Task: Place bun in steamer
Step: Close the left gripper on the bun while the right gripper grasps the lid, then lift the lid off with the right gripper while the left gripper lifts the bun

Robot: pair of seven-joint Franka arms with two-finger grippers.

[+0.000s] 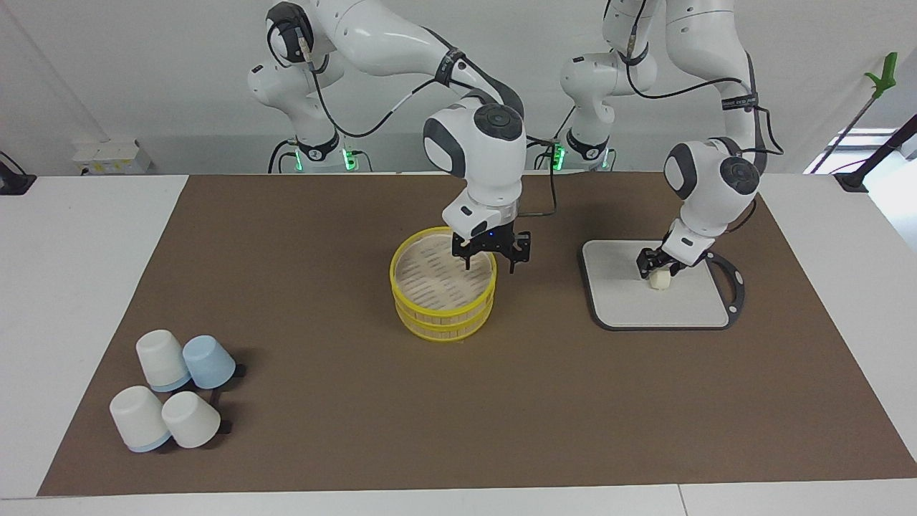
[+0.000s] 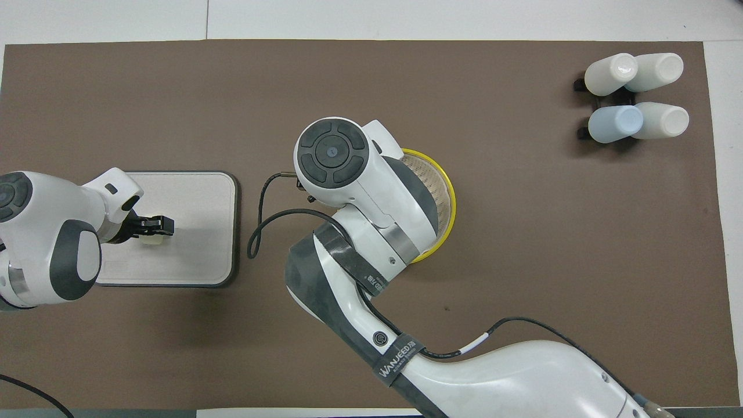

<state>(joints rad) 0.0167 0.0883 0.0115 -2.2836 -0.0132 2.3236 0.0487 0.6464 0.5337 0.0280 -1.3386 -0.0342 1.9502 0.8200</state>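
Overhead view: "WANJEED" strap [image 2: 396,359], right arm [image 2: 464,371].

The right arm reaches in from its base with its wrist bent straight down, and the right gripper [image 1: 491,259] points downward with its fingers spread apart. The left arm bends at the elbow and angles its wrist down, and the left gripper [image 1: 655,268] is closing its still open fingers.

From overhead, my right arm's wrist covers most of the steamer [image 2: 444,203], baring only its rim from one to five o'clock, and hides the right gripper.
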